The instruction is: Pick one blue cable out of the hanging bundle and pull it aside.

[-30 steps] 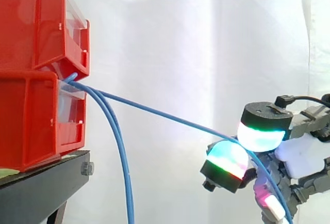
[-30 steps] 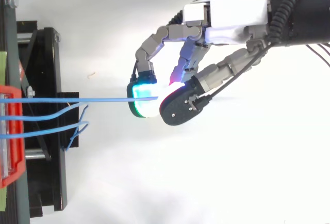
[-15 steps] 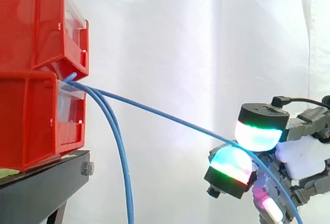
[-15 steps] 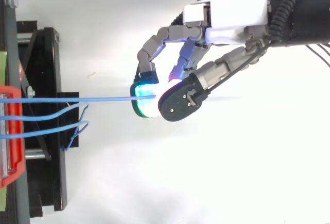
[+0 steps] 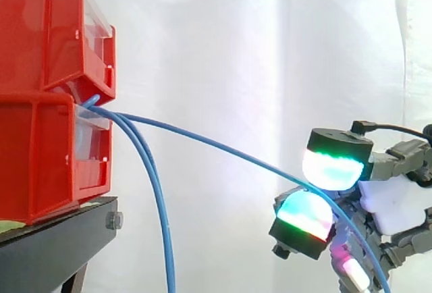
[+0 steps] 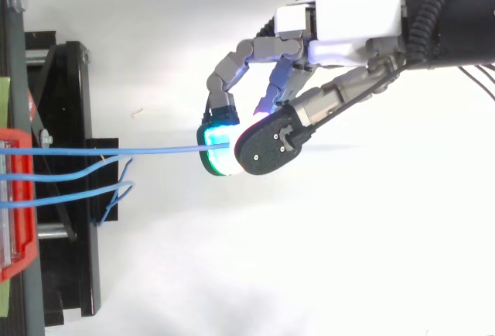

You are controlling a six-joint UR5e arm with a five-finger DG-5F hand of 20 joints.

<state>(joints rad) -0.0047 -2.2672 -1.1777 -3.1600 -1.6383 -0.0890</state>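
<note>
Fingertips of the hand are curled together, and I see them pinching one blue cable between two glowing pads. Red bins sit stacked on the black stand at left. From between the bins the pinched cable arcs right, well apart from the other blue cables, which hang down.
</note>
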